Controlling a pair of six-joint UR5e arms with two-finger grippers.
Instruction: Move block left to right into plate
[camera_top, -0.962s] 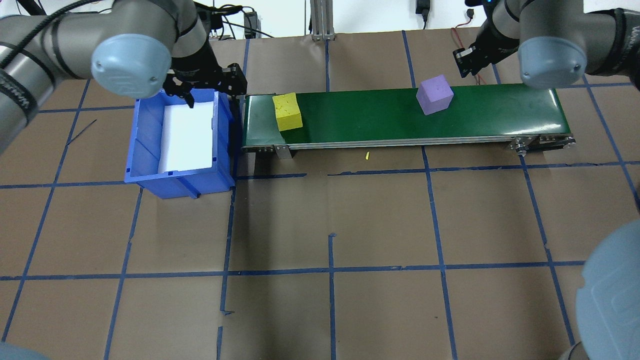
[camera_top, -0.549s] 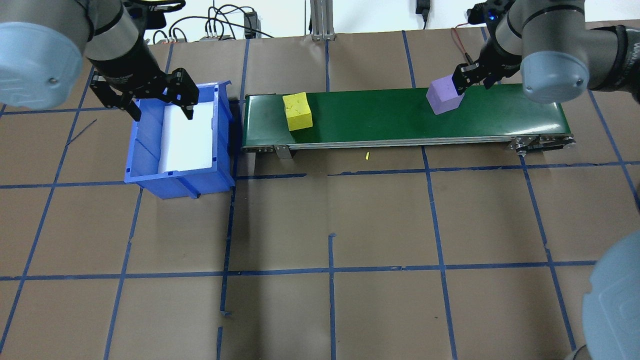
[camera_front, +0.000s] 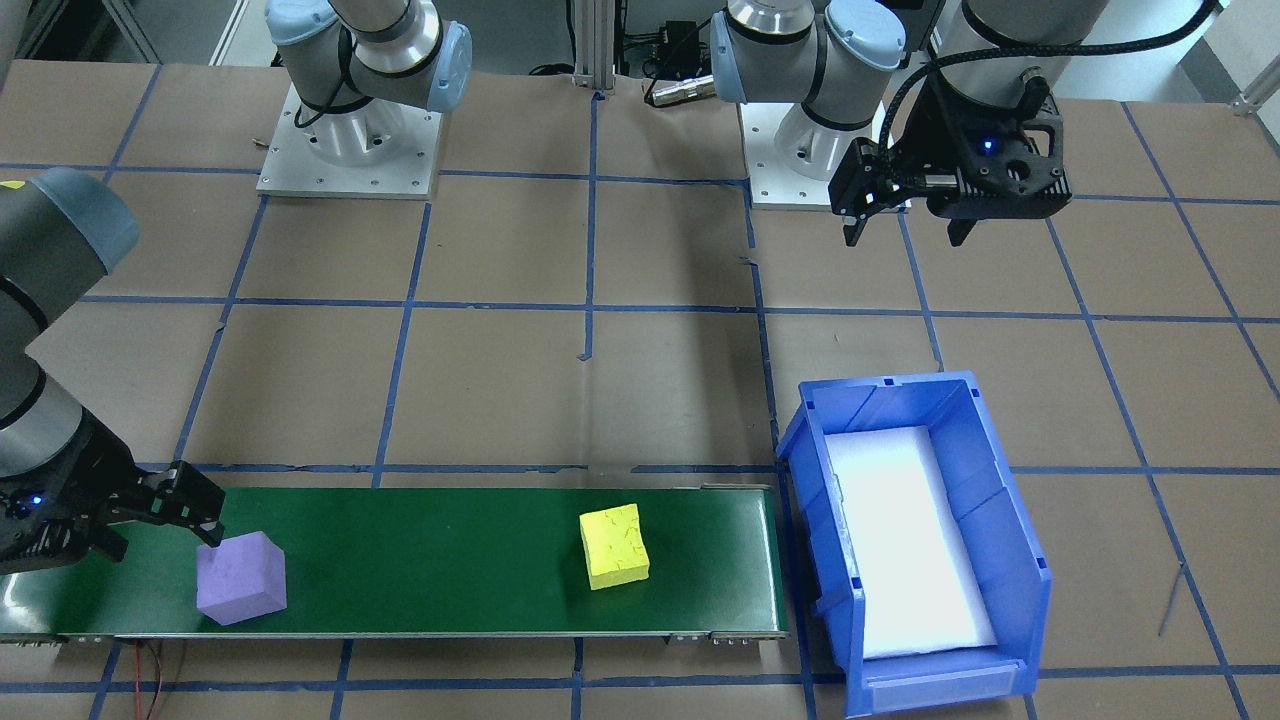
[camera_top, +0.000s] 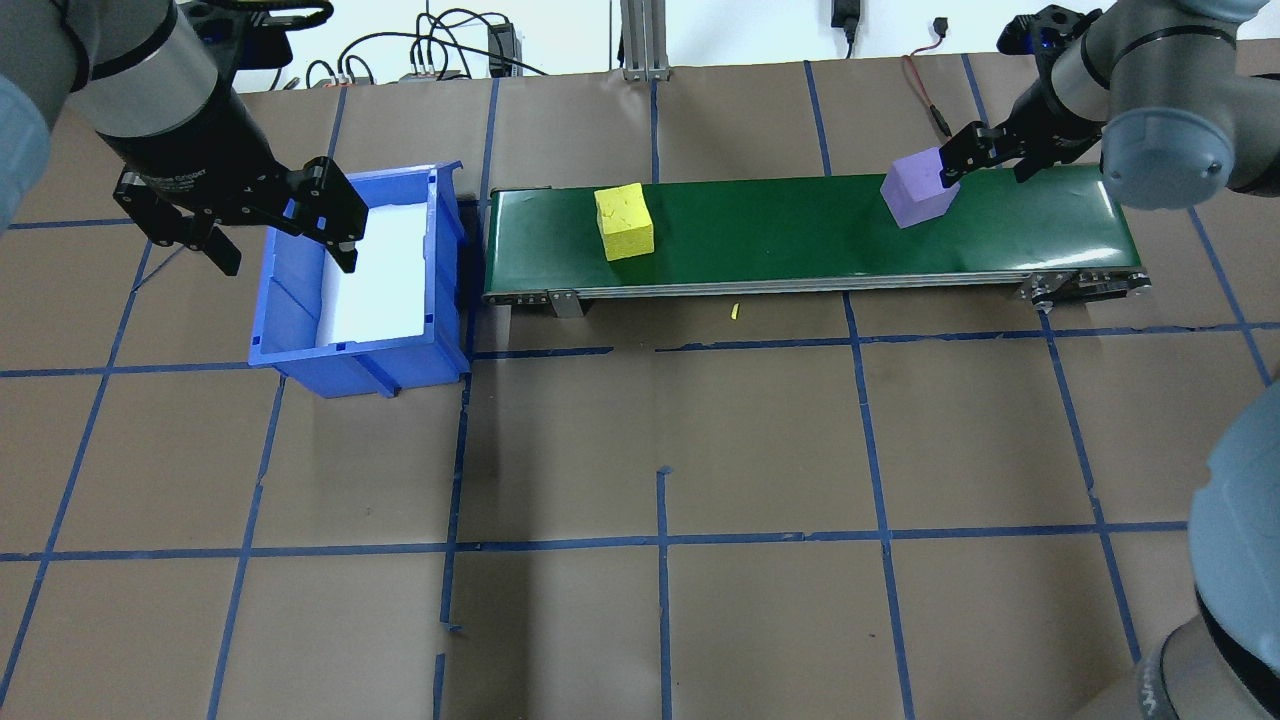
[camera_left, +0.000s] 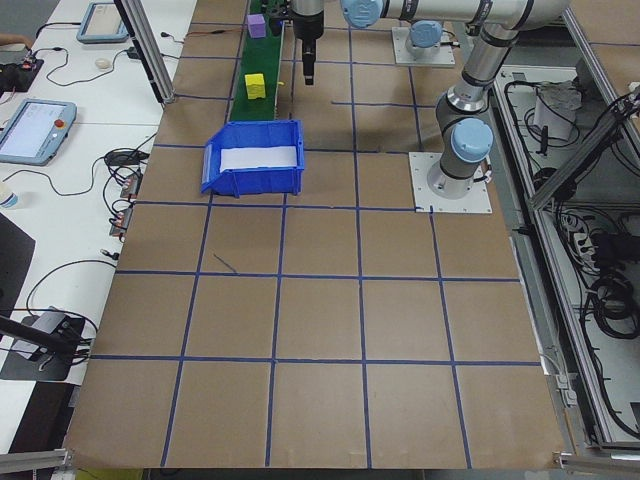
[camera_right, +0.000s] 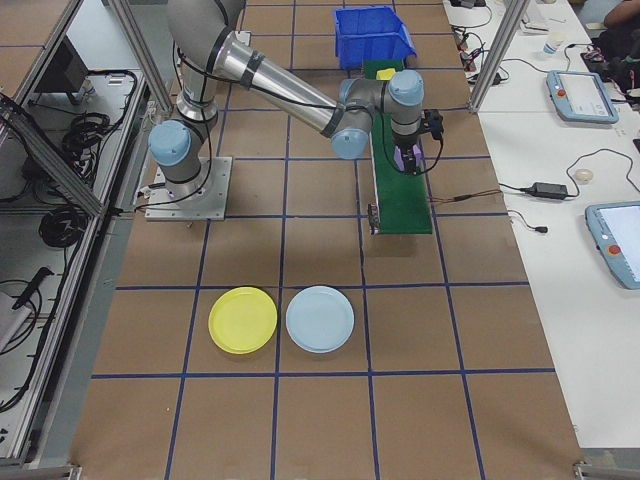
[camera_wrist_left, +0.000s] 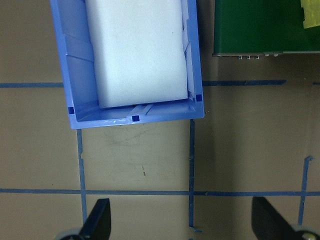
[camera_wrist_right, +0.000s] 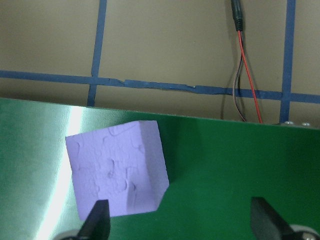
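Left gripper (camera_top: 280, 230), jaws wide and empty, hangs at the upper left of the overhead view, high over bare table beside the blue bin (camera_top: 300, 345). To its right a green belt (camera_top: 780, 240) runs across the upper middle, carrying a yellow block (camera_top: 623, 221) near its left end and a purple block (camera_top: 916, 188) toward its right. Right gripper (camera_top: 985, 158), at the upper right, is spread wide with one finger beside the purple block, not yet holding it.

To grasp well, it likely needs to centre over the block, square to its turned faces, and descend before closing.

Compared with a second ago, both blocks sit further right, the right gripper has come down to the purple block, and the left has swung left.
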